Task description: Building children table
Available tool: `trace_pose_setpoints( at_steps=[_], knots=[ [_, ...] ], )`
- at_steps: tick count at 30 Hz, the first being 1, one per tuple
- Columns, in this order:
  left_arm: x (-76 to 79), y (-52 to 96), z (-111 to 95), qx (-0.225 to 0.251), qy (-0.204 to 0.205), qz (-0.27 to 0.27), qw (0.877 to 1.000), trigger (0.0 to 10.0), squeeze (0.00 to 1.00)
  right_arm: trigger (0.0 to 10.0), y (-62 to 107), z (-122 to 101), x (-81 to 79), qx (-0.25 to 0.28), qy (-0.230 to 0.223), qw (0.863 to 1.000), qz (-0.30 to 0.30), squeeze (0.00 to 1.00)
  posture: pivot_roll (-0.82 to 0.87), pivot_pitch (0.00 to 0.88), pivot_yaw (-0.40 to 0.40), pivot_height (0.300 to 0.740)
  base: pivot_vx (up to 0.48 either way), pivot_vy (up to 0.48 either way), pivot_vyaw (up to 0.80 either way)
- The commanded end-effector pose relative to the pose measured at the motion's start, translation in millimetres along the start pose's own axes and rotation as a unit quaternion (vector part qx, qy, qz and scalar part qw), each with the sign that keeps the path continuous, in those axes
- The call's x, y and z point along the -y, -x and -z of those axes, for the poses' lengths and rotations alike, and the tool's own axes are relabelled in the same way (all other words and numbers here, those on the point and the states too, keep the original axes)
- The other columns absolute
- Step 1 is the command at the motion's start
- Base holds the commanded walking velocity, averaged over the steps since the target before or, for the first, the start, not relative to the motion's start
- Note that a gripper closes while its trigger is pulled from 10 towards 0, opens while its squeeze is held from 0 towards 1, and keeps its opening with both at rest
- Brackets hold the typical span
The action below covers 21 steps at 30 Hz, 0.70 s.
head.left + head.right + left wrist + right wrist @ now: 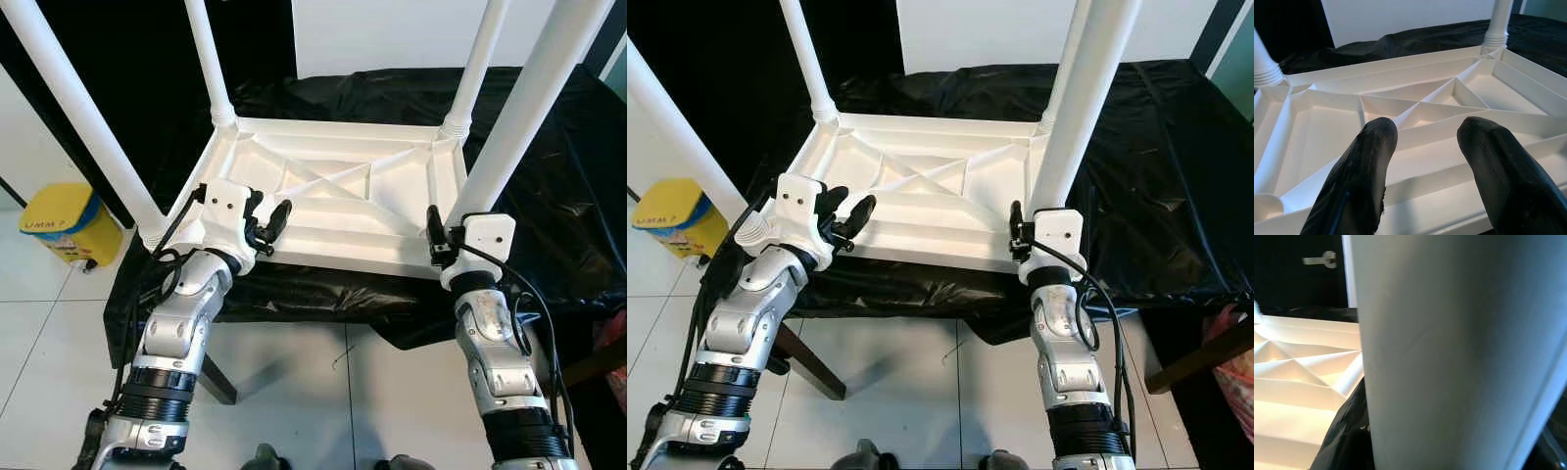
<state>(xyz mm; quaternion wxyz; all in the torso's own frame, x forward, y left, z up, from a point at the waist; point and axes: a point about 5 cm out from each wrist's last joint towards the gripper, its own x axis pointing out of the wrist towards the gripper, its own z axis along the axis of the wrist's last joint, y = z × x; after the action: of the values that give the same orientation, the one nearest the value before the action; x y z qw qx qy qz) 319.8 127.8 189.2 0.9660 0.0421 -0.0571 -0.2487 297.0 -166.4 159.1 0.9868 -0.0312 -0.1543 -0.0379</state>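
The white table (333, 196) lies upside down on the black-covered counter (549, 176). The right tool (443, 238) grips its near right leg (519, 117), likely tightening it. The left tool (266, 223) hangs released over the table's near left edge. Next, check the leg holds.

I stand in a plain indoor room: white tiled floor (294, 392), white wall (392, 29), yellow bin (64, 220) at left.

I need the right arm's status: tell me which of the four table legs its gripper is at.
The near-right leg: the right gripper sits at its base, unlike the other three.
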Motion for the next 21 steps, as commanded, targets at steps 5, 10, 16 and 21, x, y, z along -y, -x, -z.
trace_pose_setpoints(
  at_steps=[5, 10, 16, 21],
  knots=[
    [18.7, 5.3, 3, -0.009, -0.020, 0.127, 0.992, 10.0, 0.00, 10.0, -1.1, 3, 5.3, -0.011, 0.001, 1.000, 0.017, 0.00, 0.00, 0.091, 0.022, 0.740, 0.000, 0.000, 0.00],
    [31.0, 8.4, 1, -0.005, -0.025, 0.184, 0.983, 10.0, 0.00, 10.0, -1.8, 7, 9.5, -0.023, 0.004, 0.999, 0.023, 0.00, -0.01, 0.097, 0.029, 0.740, 0.000, 0.000, 0.00],
    [51.4, 15.6, -2, -0.012, -0.018, 0.275, 0.961, 10.0, 0.00, 10.0, -5.1, 12, 21.8, -0.042, 0.010, 0.997, 0.068, 0.00, -0.02, 0.099, 0.036, 0.740, 0.000, 0.000, 0.00],
    [60.9, 20.6, -3, -0.021, -0.016, 0.312, 0.950, 10.0, 0.00, 10.0, -4.9, 13, 28.0, -0.043, 0.022, 0.996, 0.078, 0.00, -0.02, 0.099, 0.041, 0.740, 0.000, 0.000, 0.00]
  ],
)
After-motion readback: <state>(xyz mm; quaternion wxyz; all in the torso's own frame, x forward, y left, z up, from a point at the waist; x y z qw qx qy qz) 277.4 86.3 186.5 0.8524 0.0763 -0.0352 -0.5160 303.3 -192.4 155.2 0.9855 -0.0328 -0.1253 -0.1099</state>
